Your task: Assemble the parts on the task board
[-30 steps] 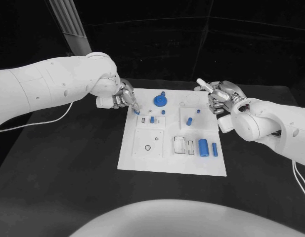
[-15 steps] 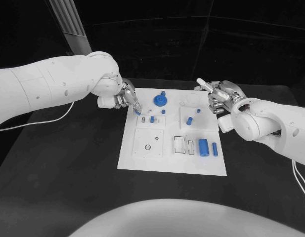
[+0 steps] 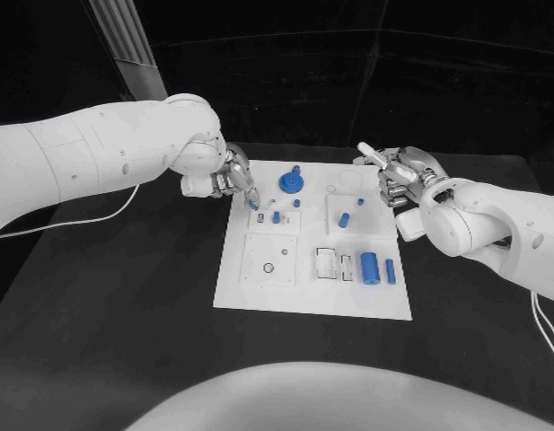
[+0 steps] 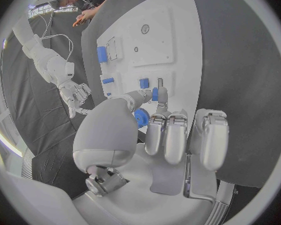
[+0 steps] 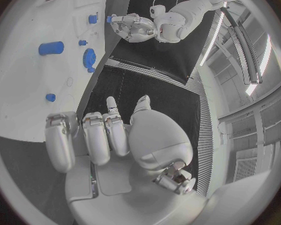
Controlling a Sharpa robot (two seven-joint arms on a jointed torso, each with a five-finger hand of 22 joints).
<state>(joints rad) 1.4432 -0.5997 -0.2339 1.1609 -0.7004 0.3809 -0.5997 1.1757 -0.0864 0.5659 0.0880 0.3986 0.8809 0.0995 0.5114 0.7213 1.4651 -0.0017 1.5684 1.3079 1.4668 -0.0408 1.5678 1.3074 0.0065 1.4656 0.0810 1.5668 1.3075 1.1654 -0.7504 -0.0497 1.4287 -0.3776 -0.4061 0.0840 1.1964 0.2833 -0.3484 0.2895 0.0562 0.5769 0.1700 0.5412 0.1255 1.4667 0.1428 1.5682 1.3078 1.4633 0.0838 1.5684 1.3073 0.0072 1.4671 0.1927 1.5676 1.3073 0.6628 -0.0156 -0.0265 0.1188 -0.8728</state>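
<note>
While no writing reads, left hand (image 3: pixel 229 182) seemingly pinches a blue part (image 3: pixel 250 205); right hand (image 3: pixel 404 175) empty, fingers apart.

The left hand (image 3: pixel 229 182) shifts slightly further over the task board (image 3: pixel 313 301), to the right. The small blue part (image 3: pixel 250 205) pinched in its fingertips moves along with it.

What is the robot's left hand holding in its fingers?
The left hand pinches a small blue part at its fingertips, just above the white task board. Only the part's tip shows; the fingers cover the rest, so its full shape can't be told.
</note>
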